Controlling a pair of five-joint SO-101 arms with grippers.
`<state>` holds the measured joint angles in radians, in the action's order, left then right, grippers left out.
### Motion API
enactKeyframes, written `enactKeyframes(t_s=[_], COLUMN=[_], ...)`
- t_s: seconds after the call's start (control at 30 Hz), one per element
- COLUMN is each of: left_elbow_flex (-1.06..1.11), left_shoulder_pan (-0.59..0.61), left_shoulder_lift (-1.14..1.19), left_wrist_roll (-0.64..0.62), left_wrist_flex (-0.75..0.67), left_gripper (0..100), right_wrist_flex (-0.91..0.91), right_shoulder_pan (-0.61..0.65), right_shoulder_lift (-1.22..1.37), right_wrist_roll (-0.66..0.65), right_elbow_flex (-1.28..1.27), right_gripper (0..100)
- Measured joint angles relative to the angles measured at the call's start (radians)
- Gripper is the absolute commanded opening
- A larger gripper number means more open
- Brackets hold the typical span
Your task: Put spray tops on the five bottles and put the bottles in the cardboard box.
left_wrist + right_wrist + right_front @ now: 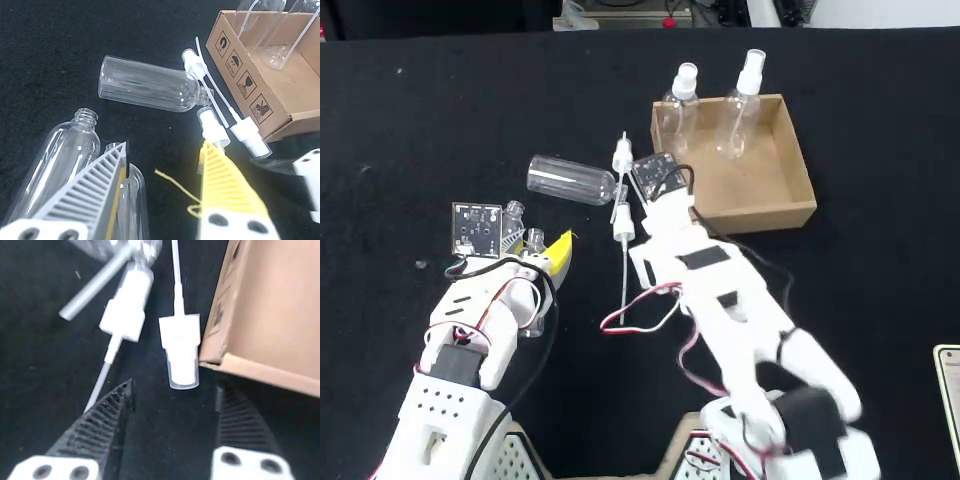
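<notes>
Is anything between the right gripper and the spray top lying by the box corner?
Nothing visible lies between them. The right gripper is open, with the spray top just ahead of its fingertips. The corner of the cardboard box sits right beside that top, so one finger may brush it when closing.

Black-covered table (410, 110), clutter (620, 14) beyond its far edge, pale flat object (949, 385) at one side

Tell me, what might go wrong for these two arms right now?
The right pincer is open, with a spray top just ahead of its fingertips, close to the cardboard box corner; a finger might catch and shove the box. The clear bottle lying on its side nearby could roll if nudged.
</notes>
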<state>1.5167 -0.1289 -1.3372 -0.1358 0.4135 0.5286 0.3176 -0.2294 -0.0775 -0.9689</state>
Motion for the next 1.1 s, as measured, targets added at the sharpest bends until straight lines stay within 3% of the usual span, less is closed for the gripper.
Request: enactKeyframes(t_s=[0.47, 0.67, 0.73, 1.1], left_elbow_flex=[0.000, 0.000, 0.000, 0.000], left_shoulder_pan=[0.000, 0.000, 0.000, 0.000], left_shoulder_lift=[0.000, 0.000, 0.000, 0.000], left_wrist_roll=[0.000, 0.000, 0.000, 0.000], left_wrist_flex=[0.000, 0.000, 0.000, 0.000], left_gripper=[23, 23, 23, 23], right_wrist_flex=[-0.008, -0.008, -0.005, 0.230], right_shoulder_pan=[0.006, 0.006, 0.006, 0.006], right_shoulder_lift=[0.098, 0.098, 0.098, -0.055], right_wrist_roll=[0.000, -0.003, -0.003, -0.003], right_elbow_flex=[0.063, 0.063, 0.063, 0.063], right_gripper=[16.2, 1.7, 1.3, 1.5])
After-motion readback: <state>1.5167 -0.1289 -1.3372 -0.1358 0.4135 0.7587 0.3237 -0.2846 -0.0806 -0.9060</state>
